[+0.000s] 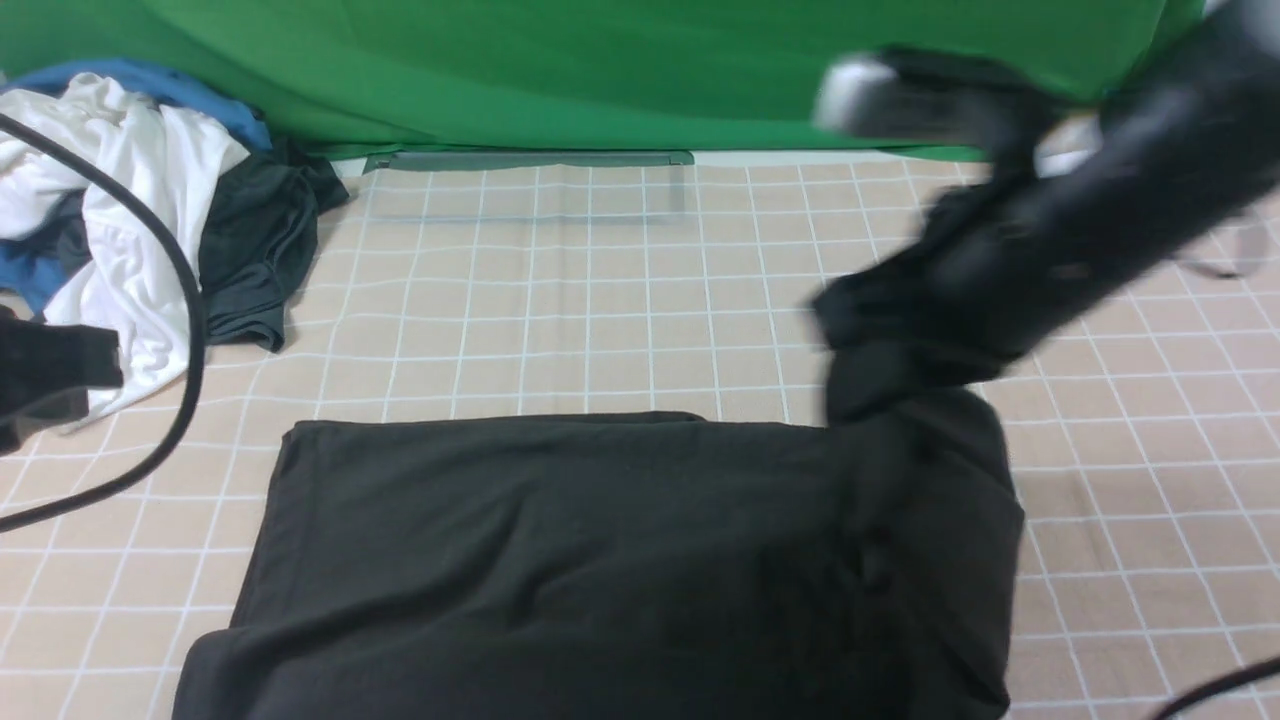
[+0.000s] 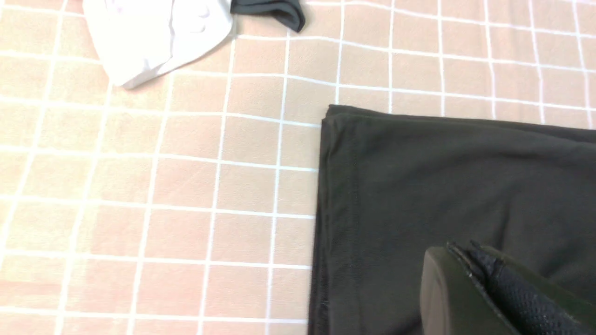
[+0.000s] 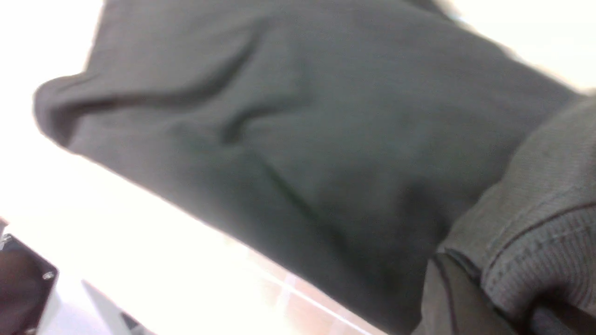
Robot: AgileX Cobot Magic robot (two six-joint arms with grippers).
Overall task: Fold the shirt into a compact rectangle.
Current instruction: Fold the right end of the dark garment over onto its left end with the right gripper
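The black shirt [image 1: 600, 560] lies across the front of the checked table, folded, with its print and label hidden. My right gripper [image 1: 860, 375] is blurred above the shirt's right end and holds a bunch of that end lifted off the table. In the right wrist view the gripper [image 3: 484, 279] is shut on ribbed, stitched fabric of the shirt [image 3: 279, 139]. In the left wrist view my left gripper [image 2: 458, 253] hangs over the bare table to the left of the shirt, jaws pressed together with nothing between them. In the front view the left arm [image 1: 55, 375] sits at the left edge.
A pile of white, blue and dark garments [image 1: 130, 200] lies at the back left; its white garment [image 2: 153, 42] and dark garment [image 2: 274, 11] also show in the left wrist view. A black cable [image 1: 190, 330] loops past the pile. A green backdrop [image 1: 600, 70] closes the back.
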